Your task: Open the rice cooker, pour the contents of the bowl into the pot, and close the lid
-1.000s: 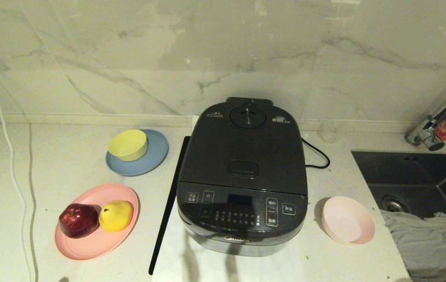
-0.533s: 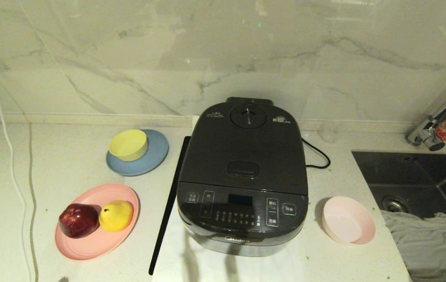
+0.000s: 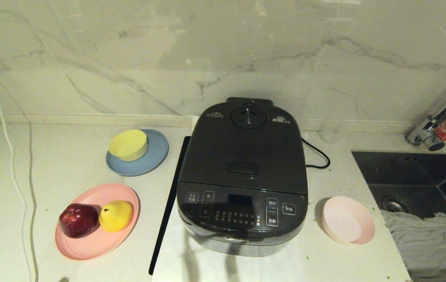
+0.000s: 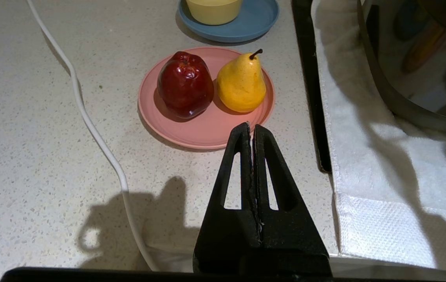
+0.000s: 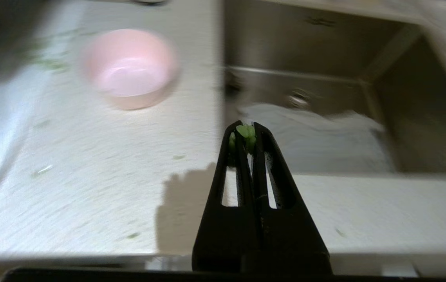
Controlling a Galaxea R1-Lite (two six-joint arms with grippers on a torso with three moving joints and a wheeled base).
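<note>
Lid (image 3: 242,150) is down on the rice cooker (image 3: 242,176), bowl (image 3: 348,225) empty on the worktop (image 3: 70,164) beside it. My right end effector (image 5: 247,131) is pinched shut with green bits (image 5: 245,133) stuck at its tips, left end effector (image 4: 251,129) closed too; I'd park clear without nudging anything.

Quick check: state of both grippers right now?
Left gripper: shut, holding nothing.
Right gripper: shut, with small bright green chopped bits stuck between its tips.

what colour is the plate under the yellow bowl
Blue. The plate under the yellow bowl shows best in the head view.
</note>
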